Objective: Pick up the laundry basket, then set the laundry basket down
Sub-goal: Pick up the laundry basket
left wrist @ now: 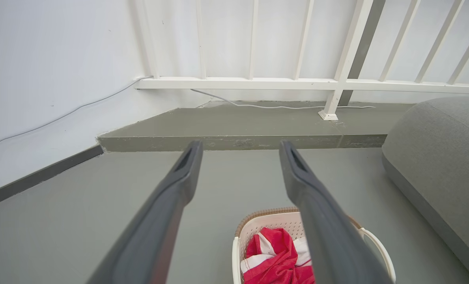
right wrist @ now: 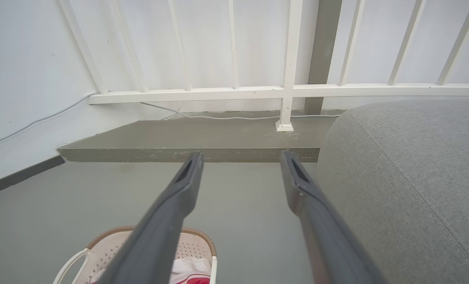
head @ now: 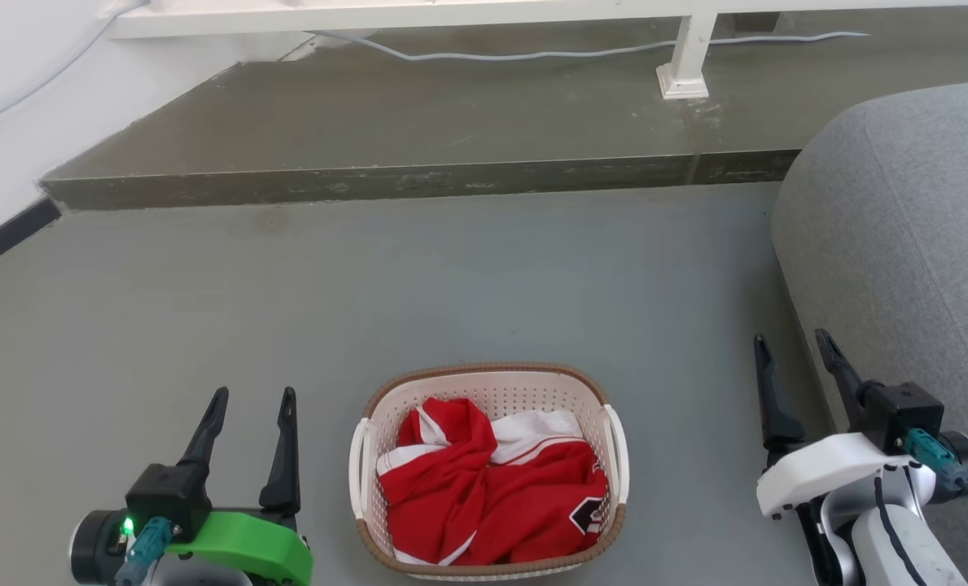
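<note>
You can't read any words, numbers or brand names here. The one mark you can see is a small black and white patch (head: 588, 514) on the red and white cloth (head: 484, 496) in the laundry basket (head: 492, 368). It sits near the right side of the cloth. It may be a badge or part of a letter, but it is too small and too folded up for you to read.

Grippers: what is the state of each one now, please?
Left gripper: open, holding nothing.
Right gripper: open, holding nothing.
</note>
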Controlling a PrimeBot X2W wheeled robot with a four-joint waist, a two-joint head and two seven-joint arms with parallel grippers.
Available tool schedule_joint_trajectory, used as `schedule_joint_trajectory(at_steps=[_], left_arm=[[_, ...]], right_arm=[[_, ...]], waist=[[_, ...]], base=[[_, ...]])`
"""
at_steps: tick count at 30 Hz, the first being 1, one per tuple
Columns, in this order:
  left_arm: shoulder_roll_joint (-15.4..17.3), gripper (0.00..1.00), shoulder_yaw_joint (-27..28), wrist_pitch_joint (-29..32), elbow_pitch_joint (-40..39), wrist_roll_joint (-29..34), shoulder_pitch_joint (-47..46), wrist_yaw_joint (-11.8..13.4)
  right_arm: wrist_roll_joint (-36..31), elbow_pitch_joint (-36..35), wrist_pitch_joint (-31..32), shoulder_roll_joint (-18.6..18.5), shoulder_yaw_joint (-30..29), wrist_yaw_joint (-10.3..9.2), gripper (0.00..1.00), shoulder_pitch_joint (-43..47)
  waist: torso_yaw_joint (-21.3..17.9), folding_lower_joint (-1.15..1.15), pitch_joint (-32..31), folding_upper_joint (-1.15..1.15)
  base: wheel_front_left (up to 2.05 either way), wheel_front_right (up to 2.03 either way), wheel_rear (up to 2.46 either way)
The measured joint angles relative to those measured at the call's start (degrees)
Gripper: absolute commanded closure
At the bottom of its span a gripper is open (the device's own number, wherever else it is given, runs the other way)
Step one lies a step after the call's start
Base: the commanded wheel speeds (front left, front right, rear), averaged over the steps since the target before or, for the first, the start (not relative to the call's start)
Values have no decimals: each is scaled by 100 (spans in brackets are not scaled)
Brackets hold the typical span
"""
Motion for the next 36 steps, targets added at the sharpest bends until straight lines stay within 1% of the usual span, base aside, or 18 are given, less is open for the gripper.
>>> schedule_joint_trajectory(at_steps=[10, 17, 21, 24, 31, 36], left_arm=[[1, 0, -33, 107, -63, 0, 55, 11], [14, 0, -90, 199, -152, 4, 49, 11], [12, 0, -94, 248, -197, -1, -42, 3], [10, 0, -89, 292, -179, -3, -220, 1], [2, 0, -53, 491, 59, -132, -694, -81], [-2, 0, -66, 672, 360, -233, -1120, -266]], right_arm=[[0, -44, 62, 2, 15, -1, 0, 1], [3, -137, 154, 7, 63, 0, 0, -2], [12, -170, 220, 13, 129, 9, 0, -51], [12, -164, 270, 27, 172, 56, 0, -153], [21, -63, 390, 63, 255, 57, 0, -544], [73, 90, 466, 86, 330, 67, 0, -873]], waist=[[-3, 0, 57, 0], [-2, 0, 290, 0], [-1, 0, 508, 0], [-1, 0, 705, 0], [-23, 0, 1301, 0], [-48, 0, 1696, 0]], base=[[0, 0, 0], [0, 0, 0], [0, 0, 0], [0, 0, 0], [0, 0, 0], [0, 0, 0]])
